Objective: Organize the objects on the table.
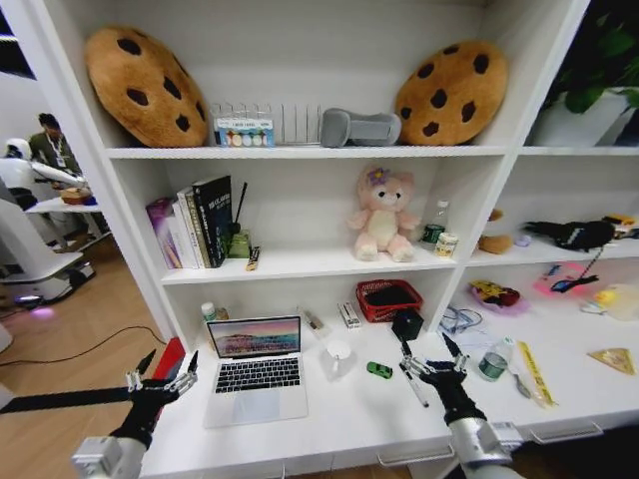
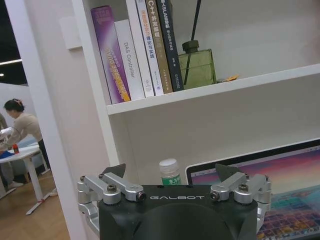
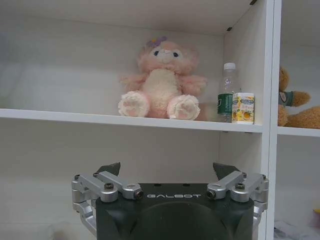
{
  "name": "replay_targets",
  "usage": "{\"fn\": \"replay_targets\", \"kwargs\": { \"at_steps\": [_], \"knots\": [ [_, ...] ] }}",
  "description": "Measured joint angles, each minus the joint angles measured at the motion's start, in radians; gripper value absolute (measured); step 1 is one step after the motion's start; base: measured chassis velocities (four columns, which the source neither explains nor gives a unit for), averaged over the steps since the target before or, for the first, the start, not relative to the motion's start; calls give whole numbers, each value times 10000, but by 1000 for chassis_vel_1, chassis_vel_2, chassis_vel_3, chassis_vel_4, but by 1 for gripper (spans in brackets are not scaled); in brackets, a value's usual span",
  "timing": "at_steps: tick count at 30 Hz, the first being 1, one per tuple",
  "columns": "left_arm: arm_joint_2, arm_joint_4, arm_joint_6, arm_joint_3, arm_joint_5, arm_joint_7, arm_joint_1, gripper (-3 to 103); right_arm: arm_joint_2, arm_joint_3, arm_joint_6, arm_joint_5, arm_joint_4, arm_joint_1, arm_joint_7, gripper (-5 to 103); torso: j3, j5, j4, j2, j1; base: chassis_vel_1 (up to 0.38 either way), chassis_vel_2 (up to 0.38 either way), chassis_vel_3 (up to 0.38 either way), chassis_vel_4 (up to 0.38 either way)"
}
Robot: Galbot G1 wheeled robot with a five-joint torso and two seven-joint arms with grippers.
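Head view shows me that nothing of the tidying looks done yet. My left hand point(image 1: 163, 377) hovers just off the laptop's point(image 1: 257, 370) left side, over the counter's point(image 1: 339, 429) front corner, fingers spread and holding nothing. My right hand point(image 1: 432, 364) hangs well to the laptop's right, also spread wide and empty, its fingertips just above a black pen point(image 1: 411, 383).

The laptop stands open with its screen lit, squarely on the counter in front of the shelf unit. To its right lies the small green toy car point(image 1: 379, 370), loose on the white top, and the black pen lies just beyond the car, slanting toward the front edge. Farther right of the laptop there is more scatter: a cord, a clear plastic bottle, a yellow strip, and things I cannot make out. A red basket point(image 1: 388, 299) sits behind the car, against the back of the recess.

From my left wrist I see my own spread hand point(image 2: 177, 176) facing the laptop screen point(image 2: 280, 185) and the books point(image 2: 137, 50) on the shelf above it. From my right wrist, my spread hand point(image 3: 170, 172) faces the shelf with the pink plush bear point(image 3: 161, 82).

So I judge the job to be at its very start: the car and the pen lie loose, the laptop is open, and neither hand has taken anything.
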Motion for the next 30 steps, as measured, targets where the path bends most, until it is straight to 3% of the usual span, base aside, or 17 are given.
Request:
{"fn": "replay_targets", "kwargs": {
  "at_steps": [1,2,4,6,8,9,11,12,13,15,16,18,22,24,28,29,30],
  "knots": [
    [528,298,158,-47,-255,17,-305,98,13,12,59,-15,-111,-26,-30,100,-4,0,0,5,-15,52,-34,-38,-17],
    [528,298,158,-47,-255,17,-305,98,13,12,59,-15,-111,-26,-30,100,-4,0,0,5,-15,52,-34,-38,-17],
    [1284,791,281,-56,-746,185,-763,96,46,87,185,-4,-304,-45,-108,100,-6,-1,0,11,-21,70,-83,-63,42],
    [1564,973,297,-58,-906,305,-936,93,56,125,237,44,-359,-52,-144,100,-6,-1,0,11,-22,88,-83,-72,58],
    [2595,1542,281,-49,-1193,621,-1529,82,108,278,343,143,-532,-66,-189,100,-6,0,1,11,-22,23,-23,-20,35],
    [2595,1542,281,-49,-1193,621,-1529,82,108,278,343,143,-532,-66,-189,100,-6,0,1,11,-22,0,0,0,0],
    [3638,2053,103,-26,-1086,961,-1967,72,118,388,402,152,-675,-66,-182,100,-4,1,0,8,-17,0,0,0,0],
    [3638,2053,103,-26,-1086,961,-1967,72,118,388,402,152,-675,-66,-182,100,-4,1,0,8,-17,0,0,0,0],
    [4096,2235,-5,-6,-978,1149,-2134,72,98,422,415,153,-738,-66,-182,100,-3,1,-1,7,-12,0,0,0,0],
    [5408,2720,-300,112,-762,1772,-2607,56,42,512,503,151,-940,-51,-183,100,-1,5,-3,3,-4,0,0,0,0],
    [5408,2720,-300,112,-762,1772,-2607,56,42,512,503,151,-940,-51,-183,100,-1,5,-3,3,-4,0,0,0,0],
    [6332,3029,-488,268,-766,2490,-2916,44,44,552,553,147,-1050,-49,-254,100,-1,3,-2,3,-4,0,0,0,0],
    [6932,3241,-478,470,-992,2951,-3118,39,90,562,621,116,-1140,-78,-572,100,-1,3,-1,3,-6,0,0,0,0],
    [7502,3554,-445,753,-1167,3500,-3520,23,152,503,677,24,-1223,-83,-791,100,-2,2,1,4,-8,0,0,0,0],
    [7936,3819,-429,925,-1274,3879,-3794,18,210,450,688,-250,-1351,-61,-854,100,-2,1,0,4,-8,0,0,0,0],
    [8181,3948,-388,966,-1287,4106,-3914,7,250,402,688,-419,-1447,-34,-874,100,-2,3,-1,4,-8,0,0,0,0],
    [8399,4061,-376,999,-1291,4373,-4026,3,271,338,688,-490,-1506,-21,-891,100,-1,3,0,3,-8,0,0,0,0]
  ]
}}
